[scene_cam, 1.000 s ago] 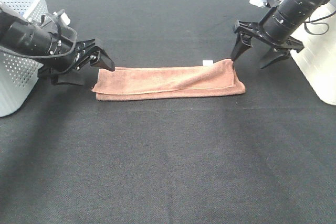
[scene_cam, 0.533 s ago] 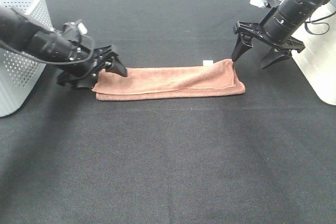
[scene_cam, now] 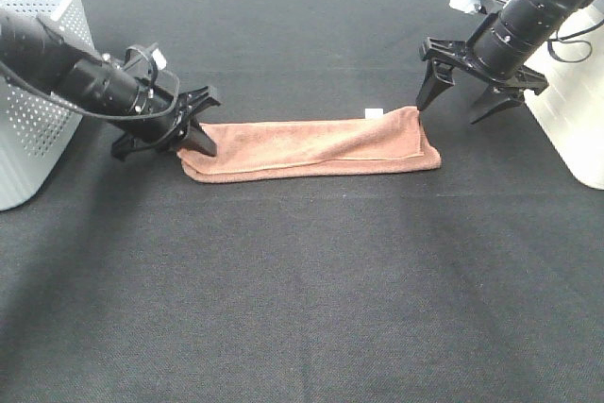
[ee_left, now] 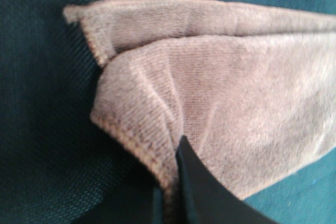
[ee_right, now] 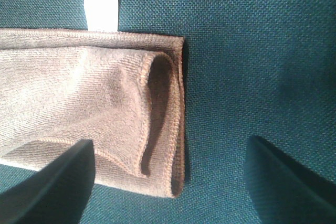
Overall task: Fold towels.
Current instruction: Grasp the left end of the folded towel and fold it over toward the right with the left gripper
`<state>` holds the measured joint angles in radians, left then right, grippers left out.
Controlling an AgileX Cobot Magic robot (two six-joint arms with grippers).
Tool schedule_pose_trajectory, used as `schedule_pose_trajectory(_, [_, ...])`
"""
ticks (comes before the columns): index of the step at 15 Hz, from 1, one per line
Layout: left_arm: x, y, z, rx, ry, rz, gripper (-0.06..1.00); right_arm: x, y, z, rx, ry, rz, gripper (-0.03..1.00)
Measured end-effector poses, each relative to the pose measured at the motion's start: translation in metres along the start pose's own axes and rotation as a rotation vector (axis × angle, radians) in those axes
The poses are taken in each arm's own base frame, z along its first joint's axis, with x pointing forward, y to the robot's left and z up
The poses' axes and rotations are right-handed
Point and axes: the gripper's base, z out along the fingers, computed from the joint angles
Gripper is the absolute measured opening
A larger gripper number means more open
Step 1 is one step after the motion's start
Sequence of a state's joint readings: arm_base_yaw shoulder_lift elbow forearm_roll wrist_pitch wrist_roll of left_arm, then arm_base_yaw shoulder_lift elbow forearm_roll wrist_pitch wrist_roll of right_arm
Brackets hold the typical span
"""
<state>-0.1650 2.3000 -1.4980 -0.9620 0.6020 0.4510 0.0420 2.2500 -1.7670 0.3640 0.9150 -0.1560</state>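
L gripper (scene_cam: 202, 144) pinches towel (scene_cam: 311, 146) corner hem; R gripper (scene_cam: 446, 113) spread wide over its other end.

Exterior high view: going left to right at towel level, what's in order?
White perforated plastic basket → left gripper → reddish-brown folded microfibre towel → right gripper → white plastic bin. The towel's white tag is left out because it overlaps the towel.

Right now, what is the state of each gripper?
Left gripper: closed on a corner of the towel.
Right gripper: open, holding nothing.
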Motion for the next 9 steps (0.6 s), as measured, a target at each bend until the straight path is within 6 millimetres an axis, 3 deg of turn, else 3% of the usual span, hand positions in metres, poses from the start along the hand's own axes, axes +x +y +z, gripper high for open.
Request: schedule_pose_trajectory(9, [-0.054, -0.059, -0.105, -0.258, -0.016, 0.154, 0.03, 0.000, 0.000, 0.000, 0.000, 0.000, 0.000, 0.74])
